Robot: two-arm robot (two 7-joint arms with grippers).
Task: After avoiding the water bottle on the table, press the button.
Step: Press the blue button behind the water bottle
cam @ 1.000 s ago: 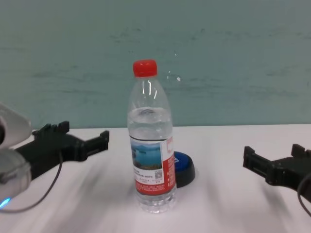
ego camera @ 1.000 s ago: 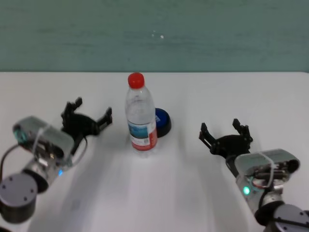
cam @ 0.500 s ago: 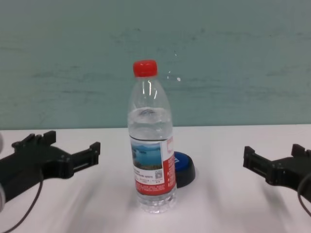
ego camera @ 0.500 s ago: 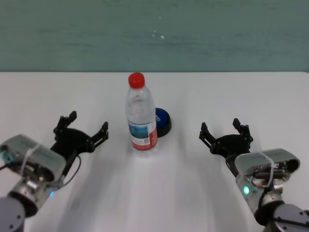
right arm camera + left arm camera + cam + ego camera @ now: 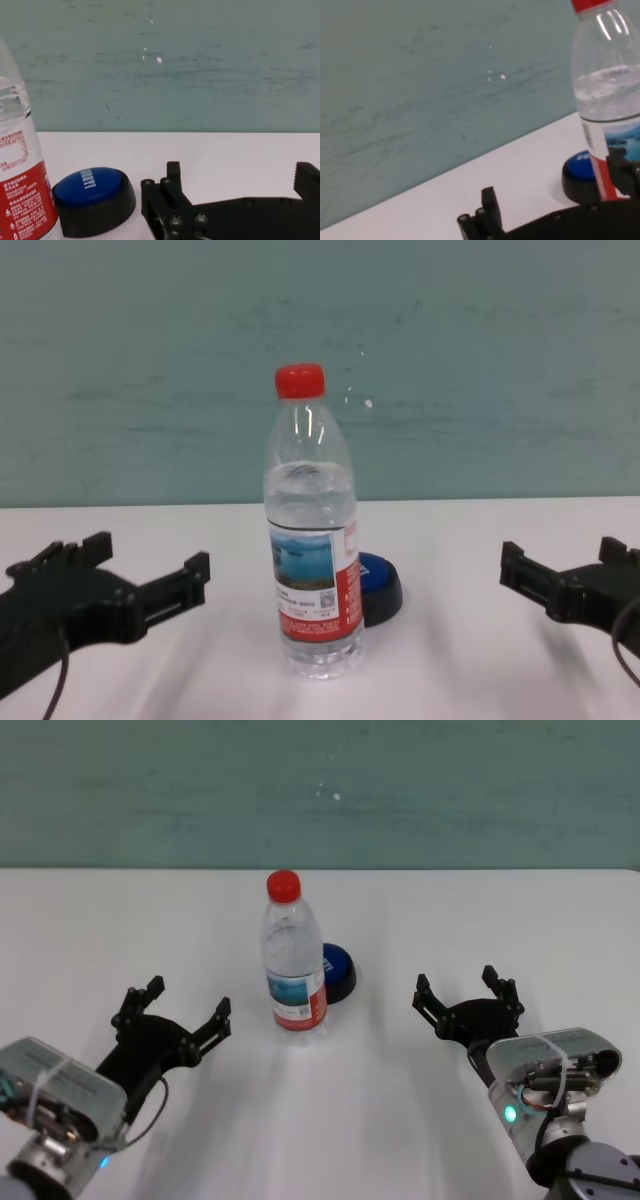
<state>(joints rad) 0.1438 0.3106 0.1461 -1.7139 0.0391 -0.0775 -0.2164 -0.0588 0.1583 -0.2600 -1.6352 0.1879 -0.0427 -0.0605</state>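
The water bottle [image 5: 294, 960] stands upright mid-table, clear with a red cap and a red, white and blue label; it also shows in the chest view [image 5: 310, 550]. The button [image 5: 337, 972], blue on a black base, sits just behind and right of it, partly hidden by the bottle in the chest view [image 5: 380, 585]. My left gripper [image 5: 187, 1002] is open and empty, near and left of the bottle, apart from it. My right gripper [image 5: 460, 988] is open and empty, to the right of the button. The right wrist view shows the button [image 5: 92, 192] beside the bottle [image 5: 20, 185].
The white table [image 5: 330, 1120] runs to a teal wall [image 5: 320, 790] behind. The left wrist view shows the bottle [image 5: 610, 100] and button [image 5: 577, 172] past the left fingers [image 5: 487, 200].
My left gripper has drawn back toward the table's near edge, away from the bottle, still open. The right arm, bottle and button have not moved.
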